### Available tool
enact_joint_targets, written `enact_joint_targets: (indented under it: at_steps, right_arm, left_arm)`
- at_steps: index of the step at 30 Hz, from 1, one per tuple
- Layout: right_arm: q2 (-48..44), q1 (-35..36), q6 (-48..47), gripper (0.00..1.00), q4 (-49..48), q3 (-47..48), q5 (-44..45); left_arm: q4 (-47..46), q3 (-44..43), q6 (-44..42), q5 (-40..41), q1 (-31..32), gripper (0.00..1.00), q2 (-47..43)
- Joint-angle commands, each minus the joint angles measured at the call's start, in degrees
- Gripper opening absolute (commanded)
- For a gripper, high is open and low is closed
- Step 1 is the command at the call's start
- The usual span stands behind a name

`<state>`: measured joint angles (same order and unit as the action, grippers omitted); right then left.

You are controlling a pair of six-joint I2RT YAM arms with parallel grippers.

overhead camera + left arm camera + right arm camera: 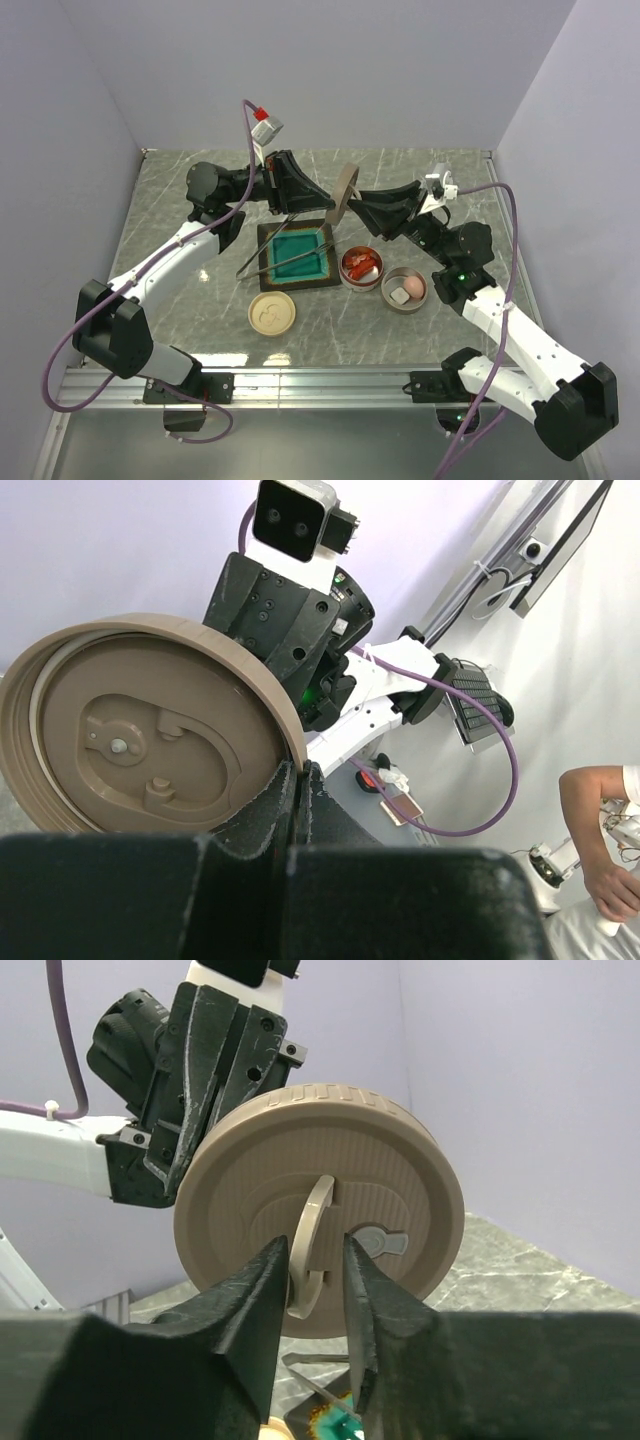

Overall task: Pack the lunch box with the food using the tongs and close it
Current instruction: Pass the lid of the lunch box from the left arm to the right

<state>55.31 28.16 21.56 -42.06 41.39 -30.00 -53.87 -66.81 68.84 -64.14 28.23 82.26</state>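
Handover risk: the round tan lunch box lid (347, 192), on edge in the air high above the teal tray (297, 281), may drop if the left claw (300, 776), pinched shut on its rim, releases before the right claw (315, 1260), narrow astride the loop handle, grips. Slim silver tongs (280, 252) cross the tray. Red food (360, 265) sits beside it.

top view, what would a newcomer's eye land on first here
The round brown lid held on edge in mid-air above the teal tray: the left hand pinches its rim, the right hand straddles its loop handle. Then the silver tongs lying across the tray, with two small bowls of toy food to its right.
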Motion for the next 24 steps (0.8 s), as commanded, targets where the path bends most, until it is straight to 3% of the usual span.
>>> enact_joint_targets:
  at_steps: [1,4,7,8,9,12,17,21,22,24]
  right_arm:
    - [-0.11,0.4,-0.91,0.34,-3.55,1.68,-0.67]
    - [-0.29,0.49,-1.34,0.2,-2.33,2.29,-1.29]
    - [-1.25,0.23,-2.84,0.0,0.49,2.82,-1.38]
    - [-1.6,0.05,-3.36,0.0,1.1,2.74,-1.47]
    - [-2.04,-0.21,-3.46,0.0,2.76,2.73,-1.81]
    - [-4.15,-0.91,-5.64,0.0,9.33,3.52,-3.05]
    - [-5.47,-3.64,-14.51,0.0,25.42,8.96,-6.21]
    - [-5.13,-6.88,-25.67,0.0,46.91,15.81,-6.65]
    - [-4.86,-7.33,-30.04,0.0,50.64,17.05,-6.65]
    - [-3.11,-8.12,-35.51,0.0,62.41,19.6,-5.69]
  left_arm:
    - [-3.79,-1.22,1.21,1.03,0.42,0.0,-0.7]
    - [-3.0,-1.31,0.6,1.21,0.51,0.02,-1.05]
    - [-1.16,-1.31,-0.54,1.21,0.51,0.09,-1.4]
    - [0.67,-1.14,-0.9,1.12,0.51,0.14,-1.49]
    - [2.08,-1.22,-2.29,1.12,0.51,0.26,-1.66]
    - [8.65,-1.66,-5.63,0.86,-0.36,0.51,-2.28]
    - [22.1,-4.81,-14.94,0.77,-5.37,0.63,-3.95]
    - [42.84,-10.7,-34.84,2.35,-9.58,0.91,-5.79]
    - [51.84,-11.93,-38.57,2.61,-9.94,0.99,-5.97]
    - [63.91,-17.11,-50.43,6.29,-10.03,0.99,-5.36]
